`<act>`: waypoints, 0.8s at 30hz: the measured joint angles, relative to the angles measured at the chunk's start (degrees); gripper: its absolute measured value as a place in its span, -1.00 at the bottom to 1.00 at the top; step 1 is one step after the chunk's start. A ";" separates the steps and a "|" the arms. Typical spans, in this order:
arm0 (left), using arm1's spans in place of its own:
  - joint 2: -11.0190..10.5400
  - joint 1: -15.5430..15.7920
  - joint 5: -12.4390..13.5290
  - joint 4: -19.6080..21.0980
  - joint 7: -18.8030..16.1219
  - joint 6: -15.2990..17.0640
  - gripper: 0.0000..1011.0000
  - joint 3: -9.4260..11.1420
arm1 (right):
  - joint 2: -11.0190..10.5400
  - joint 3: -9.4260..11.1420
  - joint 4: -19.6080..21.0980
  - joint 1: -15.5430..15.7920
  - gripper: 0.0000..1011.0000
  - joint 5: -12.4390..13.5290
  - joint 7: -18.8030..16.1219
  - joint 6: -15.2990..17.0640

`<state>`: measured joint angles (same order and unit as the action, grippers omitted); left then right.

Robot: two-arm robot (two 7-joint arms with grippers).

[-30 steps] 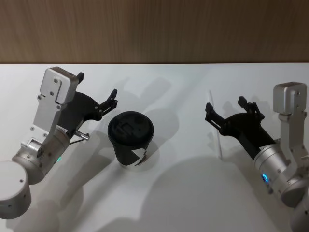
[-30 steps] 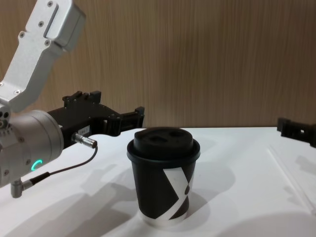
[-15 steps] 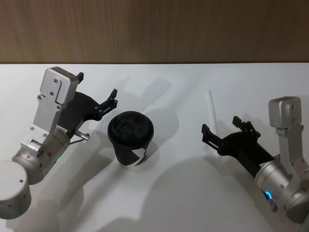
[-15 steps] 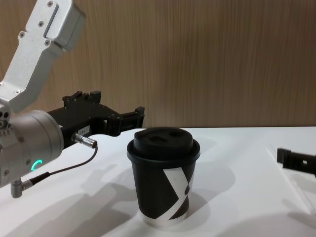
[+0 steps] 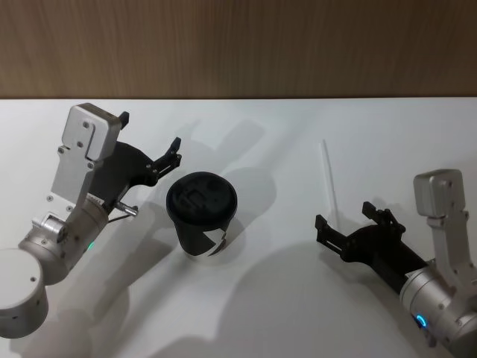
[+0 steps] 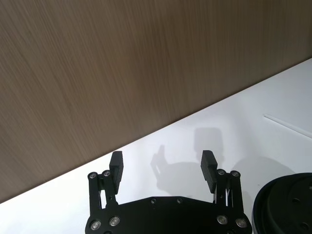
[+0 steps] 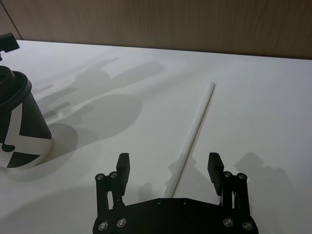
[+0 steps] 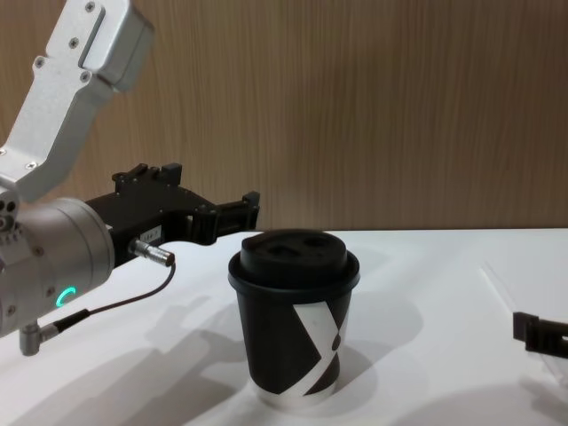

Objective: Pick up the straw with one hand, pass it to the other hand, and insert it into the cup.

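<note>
The straw (image 5: 329,179) lies flat on the white table, right of the cup (image 5: 201,212), which stands upright with its black lid on. My right gripper (image 5: 344,216) is open at the straw's near end. In the right wrist view the straw (image 7: 197,124) runs away from between that gripper's (image 7: 168,165) spread fingers, and the cup (image 7: 19,126) stands off to one side. My left gripper (image 5: 150,133) is open and holds nothing, hovering just behind and left of the cup (image 8: 297,324). In the left wrist view its fingers (image 6: 208,163) stand wide apart beside the lid (image 6: 287,204).
A wood-panelled wall (image 5: 238,45) runs along the back edge of the table (image 5: 268,313). The left arm's black cable (image 8: 115,302) hangs beside the cup.
My right gripper has drawn back toward me along the straw, from its far part to its near end, uncovering most of it. The left arm, cup and straw have stayed put.
</note>
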<state>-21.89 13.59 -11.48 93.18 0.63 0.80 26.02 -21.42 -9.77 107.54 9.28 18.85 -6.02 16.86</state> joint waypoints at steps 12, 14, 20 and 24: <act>0.00 0.00 0.00 0.00 0.00 0.00 0.98 0.00 | 0.14 0.27 -0.91 0.34 0.98 -0.86 -0.45 0.29; 0.00 0.00 0.00 0.00 0.00 0.00 0.98 0.00 | 0.15 0.19 -1.18 0.18 0.98 -1.21 -0.50 0.18; 0.00 0.00 0.00 0.00 0.00 0.00 0.98 0.00 | 0.25 -0.21 -2.28 -0.64 0.98 -2.32 -0.71 -0.43; 0.00 0.00 0.00 0.00 0.00 0.00 0.98 0.00 | 0.33 -0.40 -2.95 -1.18 0.98 -2.91 -0.88 -0.80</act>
<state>-21.90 13.59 -11.48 93.18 0.62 0.80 26.03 -21.10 -10.17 104.59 8.10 15.94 -6.89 16.06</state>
